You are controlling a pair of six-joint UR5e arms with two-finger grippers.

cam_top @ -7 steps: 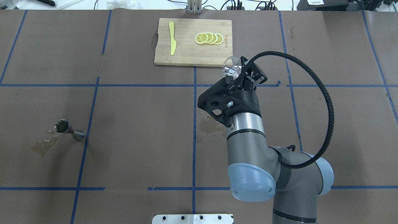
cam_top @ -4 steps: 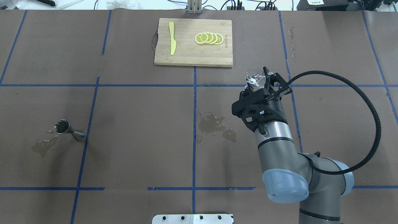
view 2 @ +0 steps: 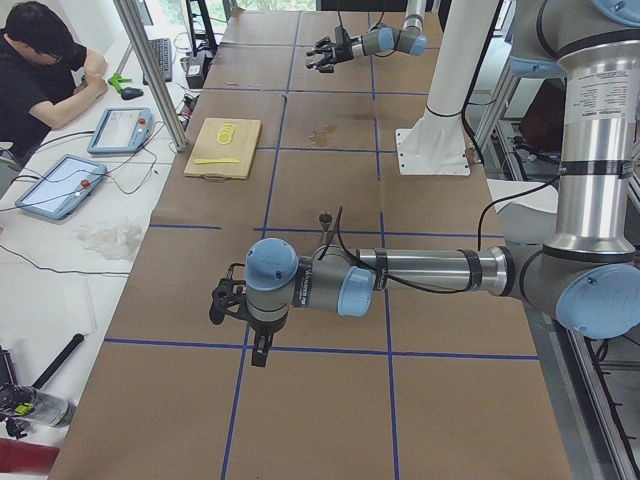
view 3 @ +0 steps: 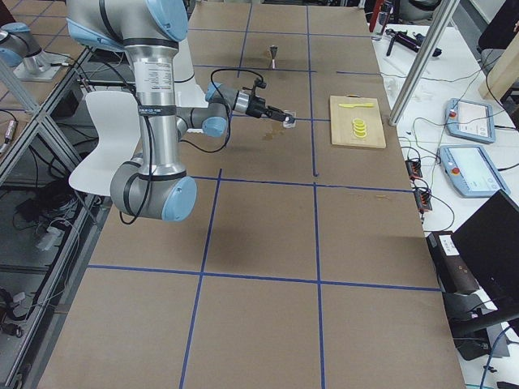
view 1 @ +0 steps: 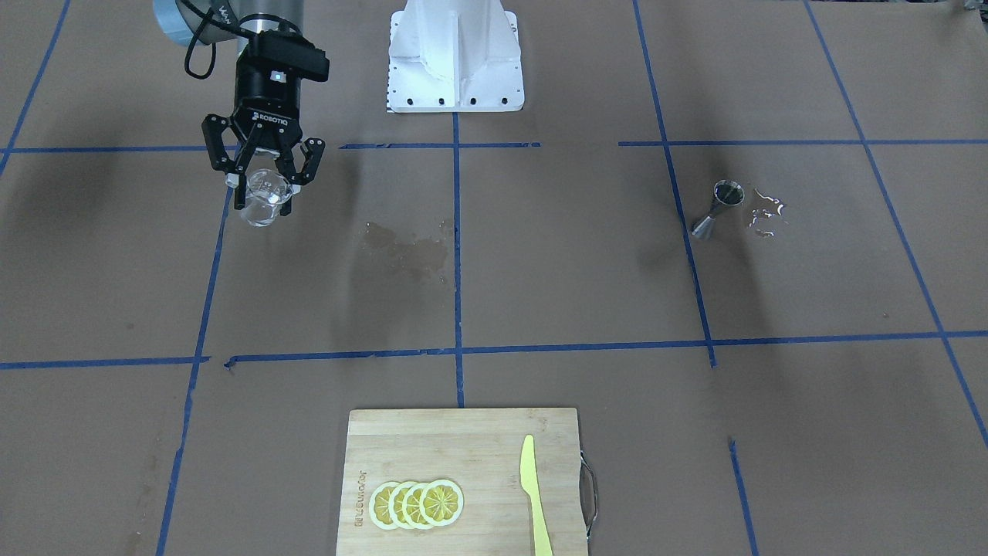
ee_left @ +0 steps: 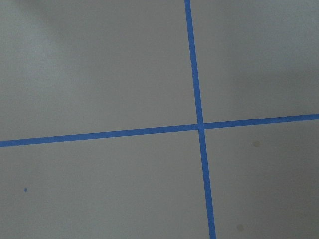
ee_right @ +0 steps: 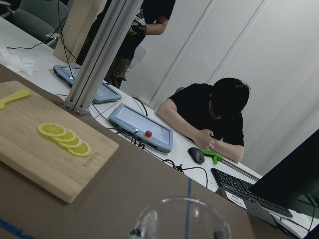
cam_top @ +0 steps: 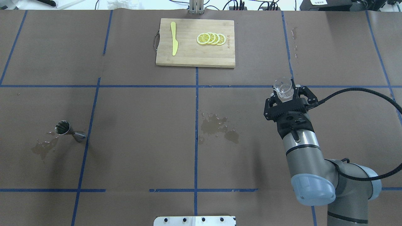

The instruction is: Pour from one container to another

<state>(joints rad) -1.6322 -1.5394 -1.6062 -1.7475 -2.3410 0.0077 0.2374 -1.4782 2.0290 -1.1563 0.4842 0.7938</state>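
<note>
A clear glass beaker (cam_top: pixel 282 88) hangs above the table right of centre, and my right gripper (cam_top: pixel 284 93) is shut on it. From across the table the beaker (view 1: pixel 262 204) shows below the gripper (view 1: pixel 265 176); its rim (ee_right: pixel 182 219) fills the bottom of the right wrist view. A small steel jigger (cam_top: pixel 65 129) stands far off on the left side of the table, also seen as the jigger (view 1: pixel 721 202). My left gripper (view 2: pixel 222 300) shows only in the exterior left view, low over bare table, and it is open.
A bamboo cutting board (cam_top: pixel 188 53) with lemon slices (cam_top: pixel 211 38) and a yellow knife (cam_top: pixel 173 37) lies at the far middle. Wet patches mark the paper at the centre (cam_top: pixel 216 125) and beside the jigger (cam_top: pixel 44 147). A person (view 2: pixel 40 70) sits past the table's far edge.
My right arm has swung to the right and back from the cutting board's corner, carrying the beaker with it. The jigger and the board have not moved.
</note>
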